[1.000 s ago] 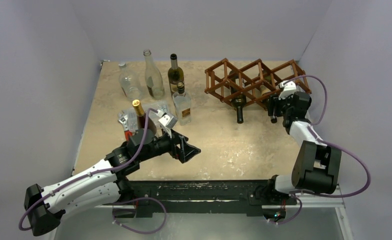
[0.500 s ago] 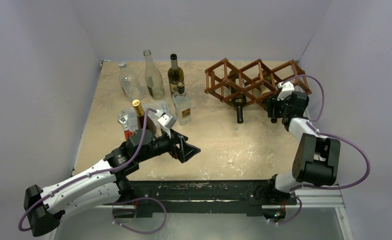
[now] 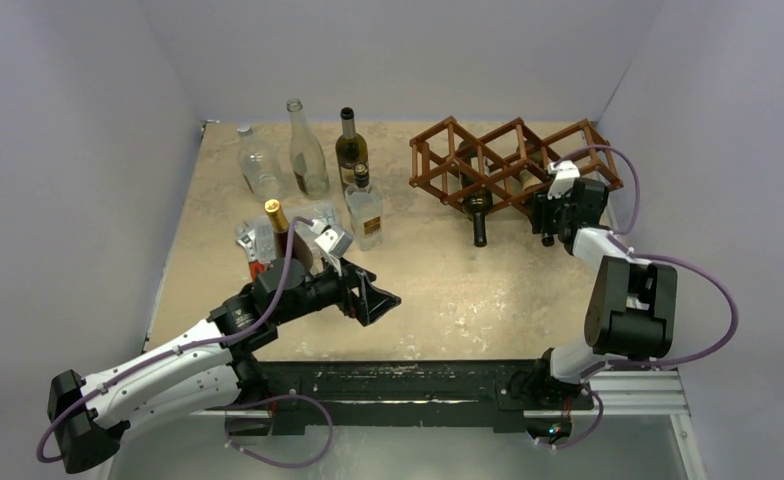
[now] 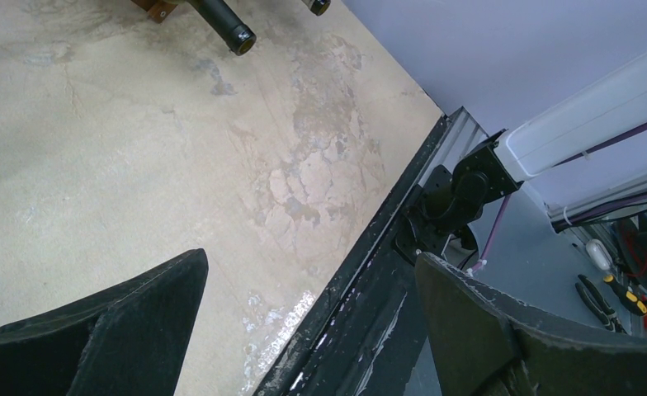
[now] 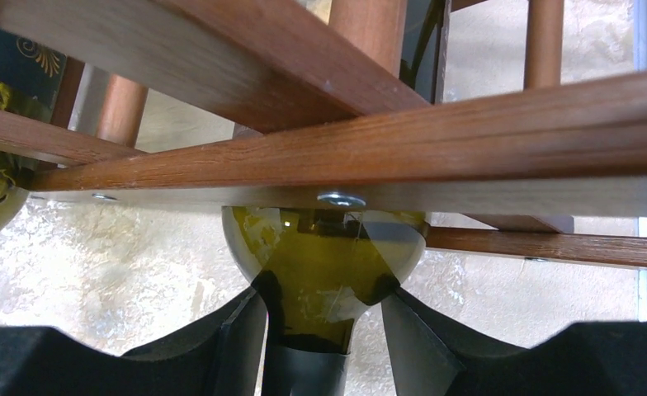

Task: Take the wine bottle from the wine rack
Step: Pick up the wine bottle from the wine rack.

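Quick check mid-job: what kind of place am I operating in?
Probably a robot lab test cell: plain walls box in the tabletop, a metal mounting rail edges it, pliers lie beyond.

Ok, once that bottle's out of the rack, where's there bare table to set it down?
Widest bare table: in front of the wine rack, down to the near rail, right of the open left fingers. A narrower strip runs between rack and standing bottles. The far-left corner is crowded with bottles.
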